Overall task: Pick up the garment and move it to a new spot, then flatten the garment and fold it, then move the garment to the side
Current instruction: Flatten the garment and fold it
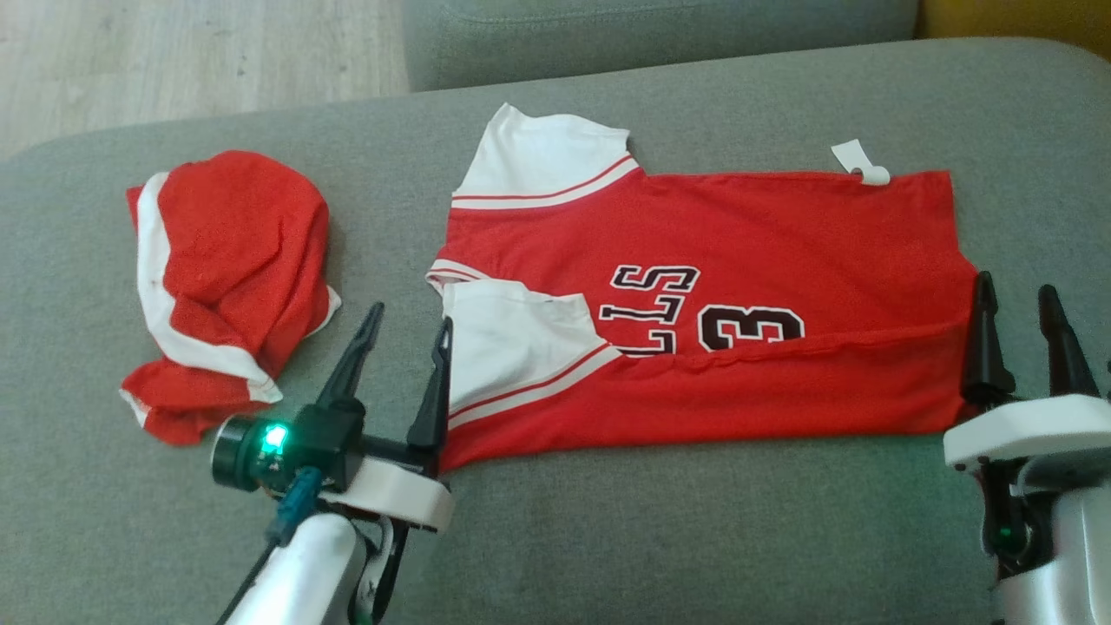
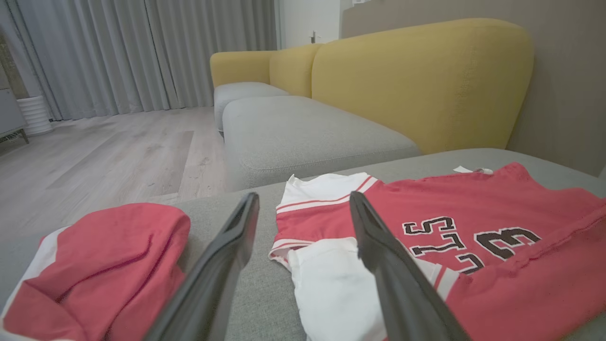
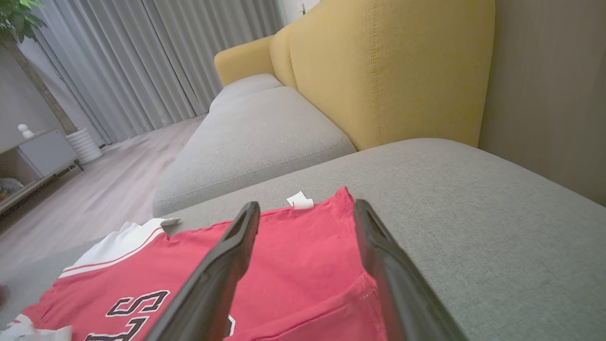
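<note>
The garment [image 1: 738, 243], a red jersey with white sleeves and dark lettering, lies spread on the grey sofa cushion [image 1: 660, 521]. Its near long edge is folded up over the lower half of the lettering. My left gripper [image 1: 410, 314] stands open at the jersey's left end, with its right finger against the near white sleeve [image 1: 512, 338]. In the left wrist view my left gripper [image 2: 304, 196] has nothing between its fingers, and the garment [image 2: 473, 203] lies ahead to the right. My right gripper [image 1: 1015, 283] is open at the jersey's right end. The right wrist view shows my right gripper [image 3: 307, 204] low over that corner of the garment [image 3: 293, 241].
A second red and white garment [image 1: 226, 278] lies crumpled on the cushion to the left, close to my left gripper. Behind stand another grey cushion [image 2: 303, 132] and a yellow sofa back [image 2: 426, 80]. Wooden floor [image 2: 118, 151] lies beyond the cushion's far left edge.
</note>
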Robot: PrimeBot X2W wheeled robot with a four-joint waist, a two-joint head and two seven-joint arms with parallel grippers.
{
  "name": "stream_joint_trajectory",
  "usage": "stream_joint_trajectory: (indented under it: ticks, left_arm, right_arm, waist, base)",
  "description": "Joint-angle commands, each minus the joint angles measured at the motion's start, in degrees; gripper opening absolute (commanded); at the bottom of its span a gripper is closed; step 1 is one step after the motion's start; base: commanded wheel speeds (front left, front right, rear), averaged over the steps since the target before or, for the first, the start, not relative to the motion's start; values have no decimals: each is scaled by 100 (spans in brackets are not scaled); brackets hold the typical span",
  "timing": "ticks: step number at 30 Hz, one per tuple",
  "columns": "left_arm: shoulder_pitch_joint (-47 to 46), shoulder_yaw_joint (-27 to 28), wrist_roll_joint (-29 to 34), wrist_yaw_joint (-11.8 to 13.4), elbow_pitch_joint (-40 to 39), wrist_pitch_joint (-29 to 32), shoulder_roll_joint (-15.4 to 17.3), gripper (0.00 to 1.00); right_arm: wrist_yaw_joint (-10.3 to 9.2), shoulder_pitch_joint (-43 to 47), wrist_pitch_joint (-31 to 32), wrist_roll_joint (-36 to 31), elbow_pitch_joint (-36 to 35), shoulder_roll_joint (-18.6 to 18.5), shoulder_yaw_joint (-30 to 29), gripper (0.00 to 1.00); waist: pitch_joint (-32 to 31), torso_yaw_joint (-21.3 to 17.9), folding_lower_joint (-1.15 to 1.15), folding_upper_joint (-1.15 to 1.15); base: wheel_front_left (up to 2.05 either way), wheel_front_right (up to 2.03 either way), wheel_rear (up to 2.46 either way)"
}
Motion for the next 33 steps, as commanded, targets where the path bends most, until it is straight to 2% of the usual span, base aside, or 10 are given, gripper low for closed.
stream_joint_trajectory:
  ticks: [1,7,13,17,20,21,23,26,30,33]
  left_arm:
    - [-231,310,-59,90,-229,-171,-19,100]
    - [-190,488,-63,143,-359,-359,-102,100]
    - [-666,444,175,-72,-352,-334,149,100]
    - [-1525,522,209,-326,-151,212,468,100]
    - [-2193,547,145,-674,122,661,696,100]
    - [-2193,547,145,-674,122,661,696,100]
    - [-2660,489,114,-1011,400,1102,902,100]
    - [-3348,420,-52,-1324,838,1781,1162,100]
    - [-4153,198,-367,-1465,1333,2470,1431,100]
    - [-4609,-8,-845,-1480,1573,2896,1499,100]
  right_arm:
    - [-5,-70,-217,147,-216,-36,181,100]
    - [-5,-113,-592,321,-188,-35,411,100]
    - [-5,-322,-709,320,-250,-34,569,100]
    - [-5,-779,-696,174,-260,-34,885,100]
    - [-5,-1140,-712,209,-251,-34,1075,100]
    - [-5,-1140,-712,209,-251,-34,1075,100]
    - [-5,-1356,-739,240,-216,-34,1197,100]
    - [-5,-1634,-798,201,-83,-34,1359,100]
    - [-5,-1932,-908,290,67,-34,1577,100]
    - [-5,-2087,-993,423,174,-34,1654,100]
  waist:
    - [54,-43,0,0]
    - [251,-117,0,0]
    - [677,-249,0,0]
    - [1213,-548,0,0]
    - [1504,-738,0,0]
    - [1504,-738,0,0]
    - [1660,-869,0,0]
    - [1850,-1061,0,0]
    - [2028,-1274,0,0]
    - [2160,-1412,0,0]
  base:
    - [0,0,0]
    - [0,0,0]
    - [0,0,0]
    - [0,0,0]
    - [0,0,0]
    - [0,0,0]
    - [0,0,0]
    - [0,0,0]
    - [0,0,0]
    - [0,0,0]
